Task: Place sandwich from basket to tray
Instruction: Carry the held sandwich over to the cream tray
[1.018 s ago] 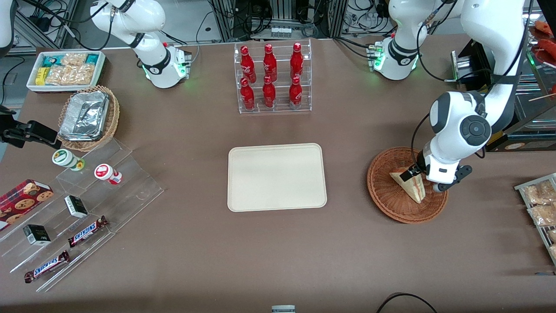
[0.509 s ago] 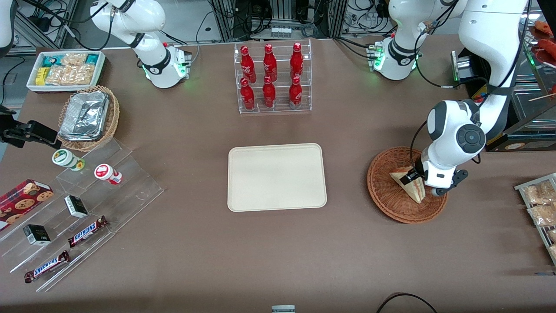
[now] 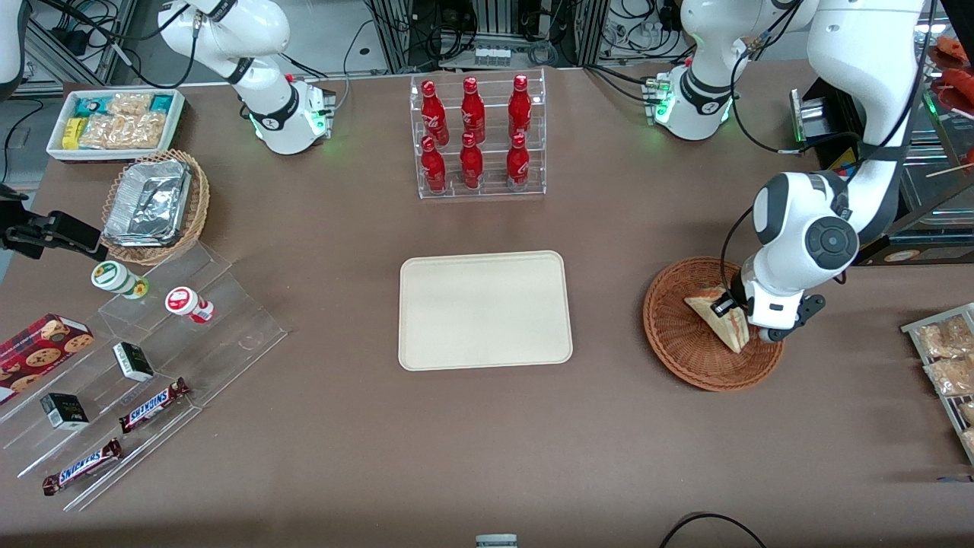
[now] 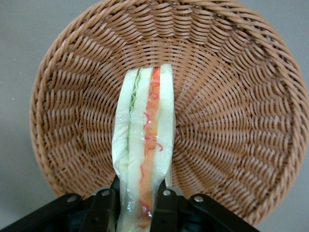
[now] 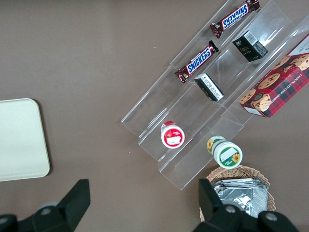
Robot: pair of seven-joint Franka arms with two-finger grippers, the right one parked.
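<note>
Between tool (image 4: 136,205) fingers: sandwich (image 4: 144,159), over basket (image 4: 241,111).

Front view: a high camera looking steeply down over the whole table (image 3: 319,457), facing both arm bases. Left wrist view: mounted just above the gripper (image 4: 135,200), looking close down along its fingers into the basket (image 4: 251,121) at the sandwich (image 4: 145,154); both also show in the front view. Right wrist view: looks straight down from higher up, sharing with the front view one end of the tray (image 5: 21,140) and the clear tiered stand (image 5: 203,111).
</note>
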